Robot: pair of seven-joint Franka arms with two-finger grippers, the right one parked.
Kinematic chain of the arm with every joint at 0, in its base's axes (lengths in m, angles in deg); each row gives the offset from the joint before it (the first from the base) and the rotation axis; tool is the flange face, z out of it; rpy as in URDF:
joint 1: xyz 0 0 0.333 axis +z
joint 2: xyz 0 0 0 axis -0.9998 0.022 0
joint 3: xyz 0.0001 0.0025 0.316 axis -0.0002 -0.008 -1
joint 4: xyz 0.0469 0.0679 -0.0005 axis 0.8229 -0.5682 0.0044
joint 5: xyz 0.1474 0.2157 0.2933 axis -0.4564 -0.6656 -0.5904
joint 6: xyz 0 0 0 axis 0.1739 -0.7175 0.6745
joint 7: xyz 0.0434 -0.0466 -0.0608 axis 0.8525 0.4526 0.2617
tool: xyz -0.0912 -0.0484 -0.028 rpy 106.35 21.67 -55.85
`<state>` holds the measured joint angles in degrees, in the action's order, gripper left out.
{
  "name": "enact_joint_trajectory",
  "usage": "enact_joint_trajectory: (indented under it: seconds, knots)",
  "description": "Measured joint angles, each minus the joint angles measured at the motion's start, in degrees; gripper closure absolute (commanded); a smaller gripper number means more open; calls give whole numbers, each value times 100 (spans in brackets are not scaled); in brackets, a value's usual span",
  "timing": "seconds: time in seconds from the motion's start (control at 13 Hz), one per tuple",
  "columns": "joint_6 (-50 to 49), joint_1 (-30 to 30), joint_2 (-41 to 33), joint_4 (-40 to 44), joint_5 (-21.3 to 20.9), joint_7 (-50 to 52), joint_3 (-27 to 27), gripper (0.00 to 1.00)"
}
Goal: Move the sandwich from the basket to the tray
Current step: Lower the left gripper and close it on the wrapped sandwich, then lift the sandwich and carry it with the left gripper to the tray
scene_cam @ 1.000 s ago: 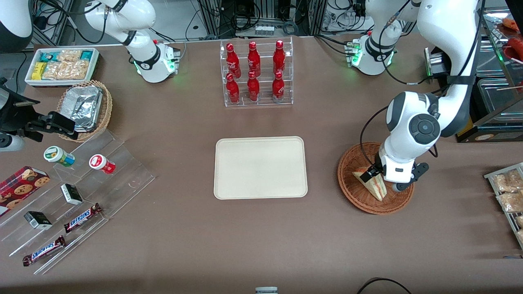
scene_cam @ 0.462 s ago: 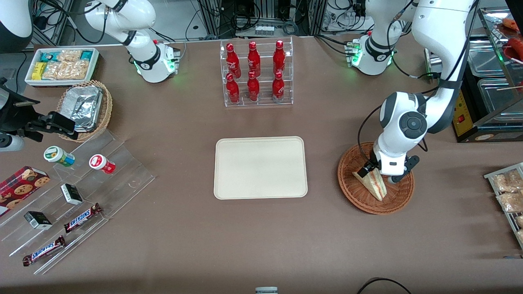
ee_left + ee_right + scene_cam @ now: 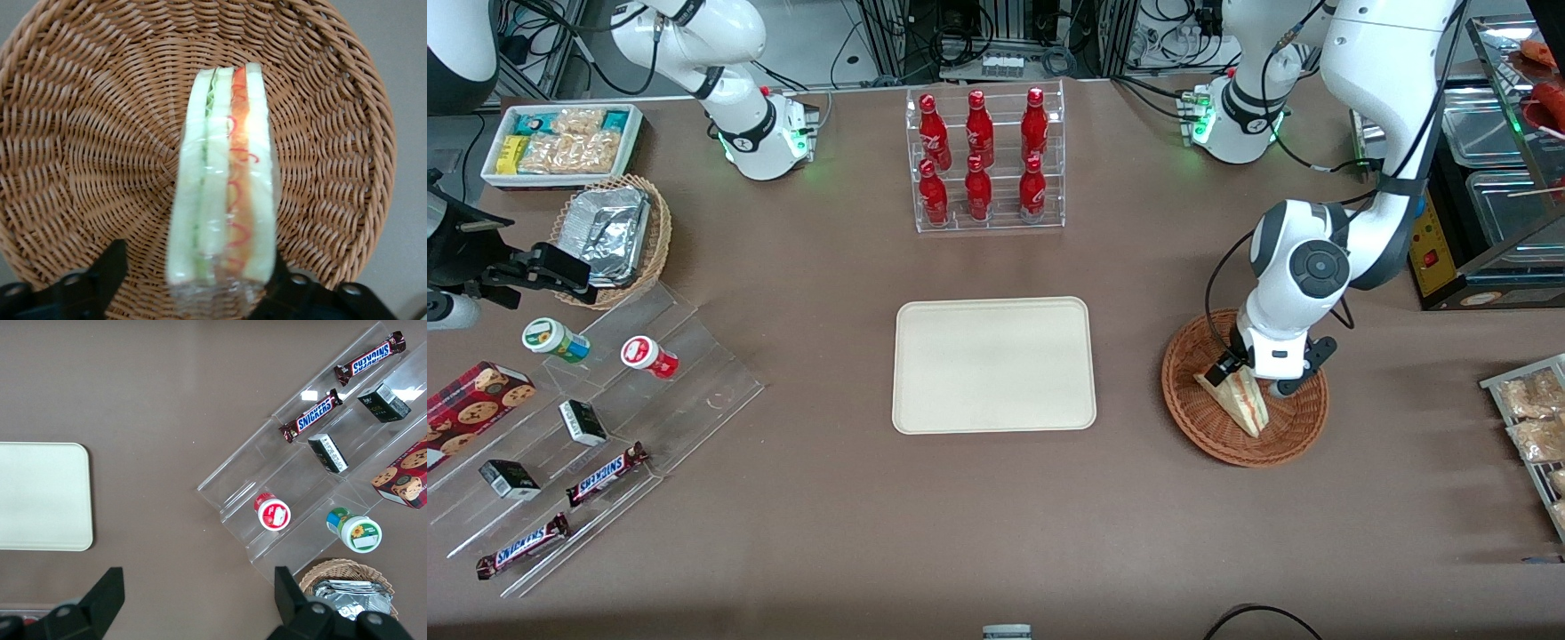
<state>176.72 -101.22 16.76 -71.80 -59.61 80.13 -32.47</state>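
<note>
The white left arm bends down over the round reddish-brown woven wicker basket (image 3: 1243, 402), with its large round joint above the basket's rim and its wrist pointing straight down into it. The gripper (image 3: 1238, 375) is above the basket, at the thick end of the triangular white-bread sandwich (image 3: 1238, 397) wrapped in clear film. The sandwich stands on its edge in the basket, and its pointed end reaches toward the front camera.

In the front view the arm's body hides most of the gripper; only one dark finger (image 3: 1224, 367) shows, by the sandwich's end. The left wrist view looks from above along the sandwich (image 3: 223, 187) and shows what the front view does not: the cut side with green and red-orange filling layers between the bread, and the two black fingers (image 3: 90, 283), one on each side of the thick end. They do not yet press against the wrapped bread; the gripper (image 3: 217, 293) is still wide open and starting to close around the sandwich. The basket's weave (image 3: 93, 133) fills the rest of this view, and the sandwich rests on it.

The flat cream-white rectangular tray (image 3: 994, 364) lies on the brown table beside the basket, toward the parked arm's end, apart from it. The right wrist view shows only two rounded corners of this tray (image 3: 43, 497).
</note>
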Motion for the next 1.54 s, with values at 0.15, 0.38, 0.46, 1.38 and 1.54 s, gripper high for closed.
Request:
enact_joint_trajectory:
  seconds: [0.15,0.38,0.46,1.38,1.54]
  knots:
    - [34,0,26,0,-1,15,0,80]
    - [73,0,26,8,-6,19,0,100]
    - [84,0,26,17,-15,19,0,100]
    - [-3347,-573,-261,2415,-244,36,37,100]
    - [-3475,-881,-207,2772,-152,58,48,100]
